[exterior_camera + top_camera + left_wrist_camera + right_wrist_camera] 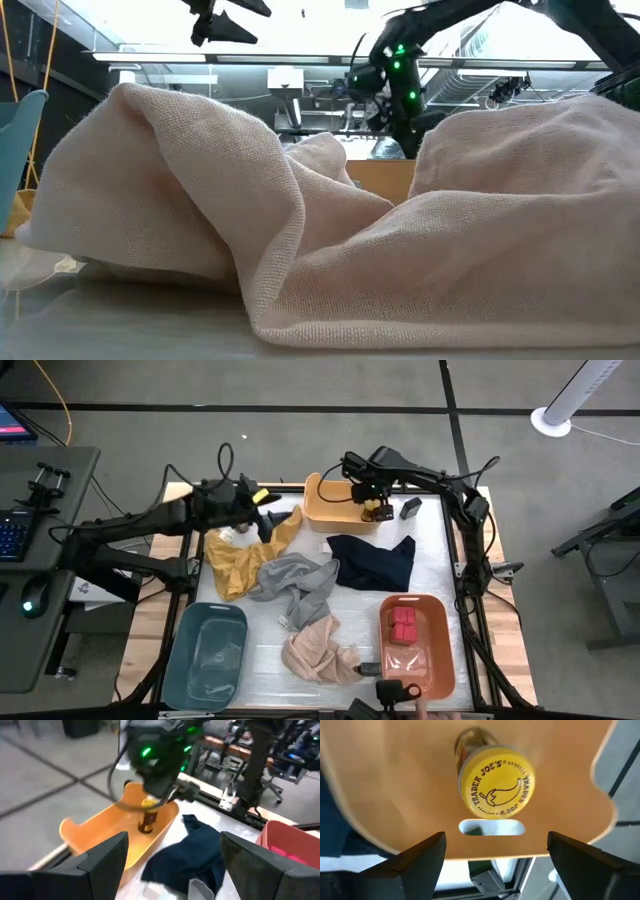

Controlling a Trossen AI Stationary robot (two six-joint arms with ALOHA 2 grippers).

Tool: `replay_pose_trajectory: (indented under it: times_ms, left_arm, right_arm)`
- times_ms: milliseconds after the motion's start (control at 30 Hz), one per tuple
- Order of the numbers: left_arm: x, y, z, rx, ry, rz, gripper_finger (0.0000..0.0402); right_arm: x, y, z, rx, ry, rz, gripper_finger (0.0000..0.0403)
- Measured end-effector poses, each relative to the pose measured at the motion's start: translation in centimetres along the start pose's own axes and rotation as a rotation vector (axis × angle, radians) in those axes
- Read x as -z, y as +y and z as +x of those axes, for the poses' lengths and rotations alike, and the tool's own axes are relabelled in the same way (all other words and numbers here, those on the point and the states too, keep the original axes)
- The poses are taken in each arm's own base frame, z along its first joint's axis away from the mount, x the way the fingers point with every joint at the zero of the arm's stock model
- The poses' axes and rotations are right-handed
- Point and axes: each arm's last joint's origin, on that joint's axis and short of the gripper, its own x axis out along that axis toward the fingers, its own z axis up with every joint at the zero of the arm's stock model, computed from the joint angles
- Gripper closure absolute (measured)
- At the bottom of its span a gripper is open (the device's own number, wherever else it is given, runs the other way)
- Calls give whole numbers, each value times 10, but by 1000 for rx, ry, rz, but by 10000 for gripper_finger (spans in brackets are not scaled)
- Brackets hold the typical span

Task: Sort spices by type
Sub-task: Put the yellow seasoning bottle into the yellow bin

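Note:
A round jar with a yellow lid stands upright in the yellow-orange bin at the table's far side; it also shows in the left wrist view. My right gripper hangs open just above the jar, one finger on either side, touching nothing. My left gripper is open and empty over the mustard cloth at the far left. A flat dark grey tin lies on the table right of the yellow-orange bin. Red tins lie in the red-orange bin.
A teal bin stands at the near left. A grey cloth, a navy cloth and a beige cloth lie crumpled in the middle of the table. The beige cloth fills most of the low view.

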Motion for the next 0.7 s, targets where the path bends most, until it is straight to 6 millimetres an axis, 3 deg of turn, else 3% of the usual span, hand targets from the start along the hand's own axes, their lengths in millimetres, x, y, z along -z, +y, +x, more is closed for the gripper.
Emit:
replay_pose_trajectory:
  times_ms: [267,533,700]
  left_arm:
    - [-19,43,-12,-227,160,-79,104]
    - [29,108,5,-585,714,-272,104]
    - [38,127,27,-666,769,-279,104]
  right_arm:
    - [23,-7,-47,52,-295,154,59]
    - [52,-6,-108,-134,-791,448,59]
    - [58,3,-136,-262,-1013,460,59]
